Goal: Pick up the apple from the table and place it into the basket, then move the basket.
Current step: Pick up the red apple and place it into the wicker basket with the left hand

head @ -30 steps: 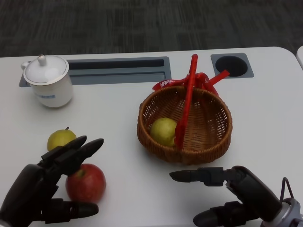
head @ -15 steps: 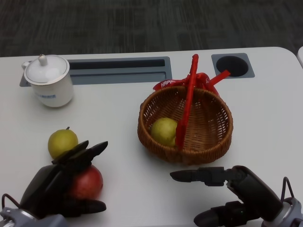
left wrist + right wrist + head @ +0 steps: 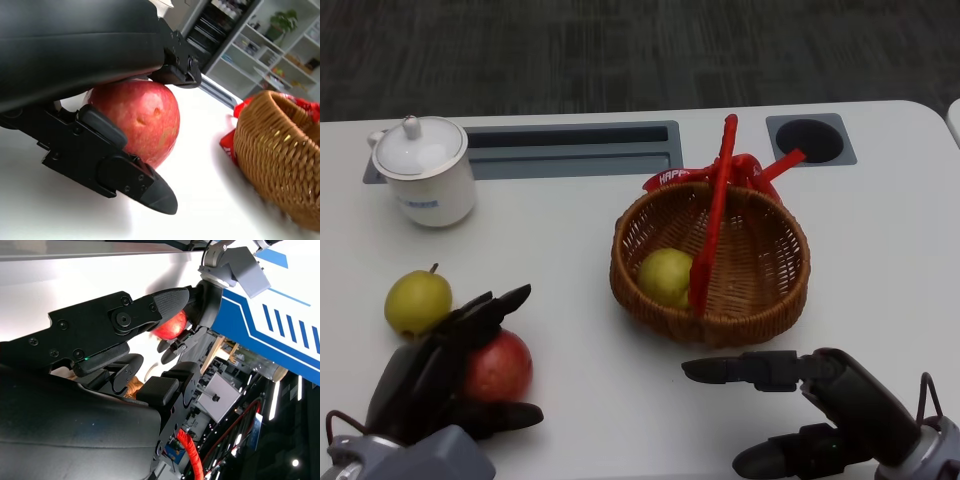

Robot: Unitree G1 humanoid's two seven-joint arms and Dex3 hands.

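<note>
Our left hand [image 3: 445,375] is open around the red apple [image 3: 498,365] at the near left of the table [image 3: 880,260], well left of the basket [image 3: 760,300], while our right hand [image 3: 810,415] hovers spread and empty near it.

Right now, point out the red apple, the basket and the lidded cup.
red apple [image 3: 505,365], head view, its bare right side.
basket [image 3: 765,300], head view, front woven wall.
lidded cup [image 3: 430,195], head view, side of the white body.

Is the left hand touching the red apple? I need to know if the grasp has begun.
Touching, but not gripping yet. The left wrist view shows the left hand open around the red apple, no gap.
</note>
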